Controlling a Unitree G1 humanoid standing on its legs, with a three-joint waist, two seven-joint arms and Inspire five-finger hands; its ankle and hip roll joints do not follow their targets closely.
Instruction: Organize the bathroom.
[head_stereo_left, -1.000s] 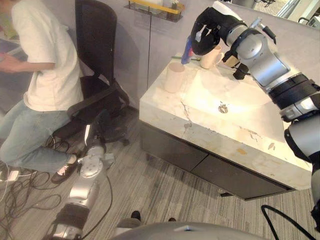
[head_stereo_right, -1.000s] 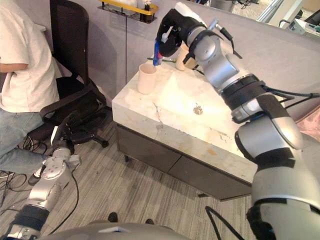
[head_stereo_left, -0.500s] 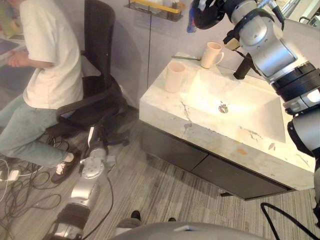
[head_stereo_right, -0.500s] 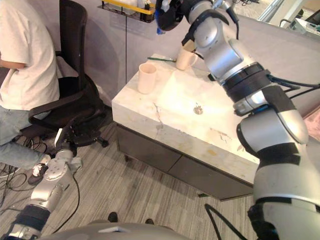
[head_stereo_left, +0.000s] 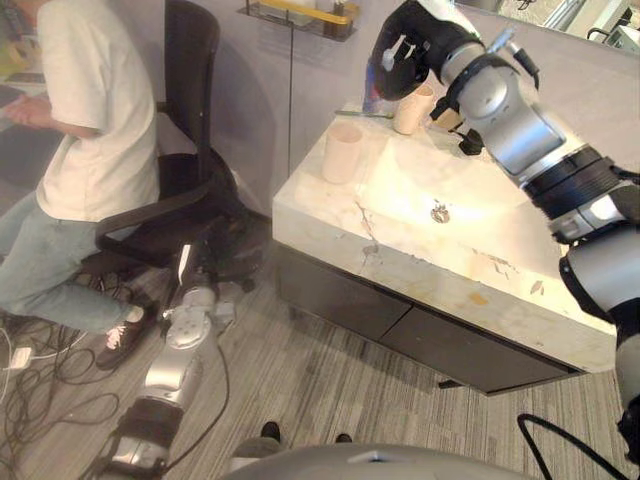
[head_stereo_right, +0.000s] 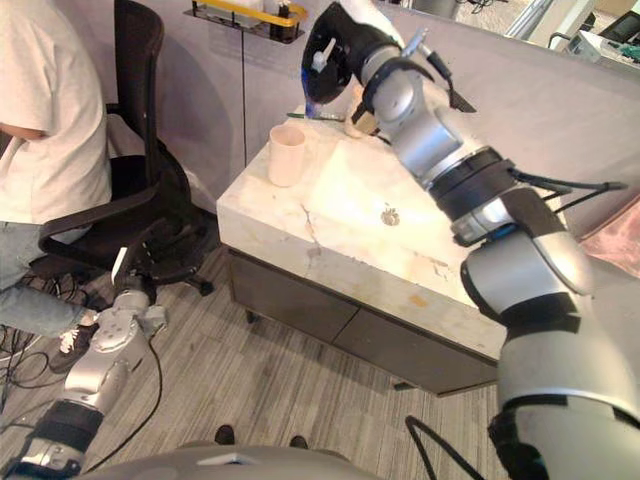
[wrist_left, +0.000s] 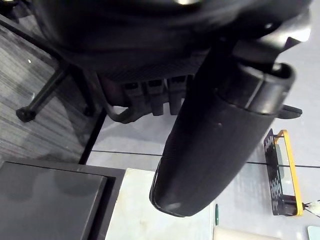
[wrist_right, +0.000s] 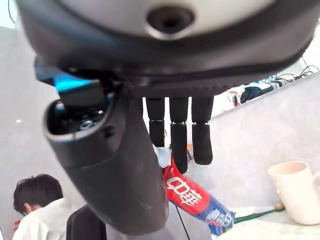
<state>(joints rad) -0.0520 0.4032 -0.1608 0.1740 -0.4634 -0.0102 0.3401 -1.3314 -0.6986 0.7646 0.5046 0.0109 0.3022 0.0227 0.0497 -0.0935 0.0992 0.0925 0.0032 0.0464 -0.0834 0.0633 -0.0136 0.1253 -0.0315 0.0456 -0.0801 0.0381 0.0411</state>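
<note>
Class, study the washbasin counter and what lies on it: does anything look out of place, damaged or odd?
Yes. A green toothbrush lies loose on the counter beside the handled mug rather than standing in a cup. The counter's front shows a dark crack-like line. The right hand holds a toothpaste tube above that corner.

A mock bathroom in an office: marble sink counter (head_stereo_left: 420, 215) beside an office chair (head_stereo_left: 195, 120).

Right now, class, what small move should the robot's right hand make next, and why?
Probably lower the toothpaste tube toward the nearer cup. The right hand pinches it above the counter's back corner, with both cups standing open-mouthed below.
</note>
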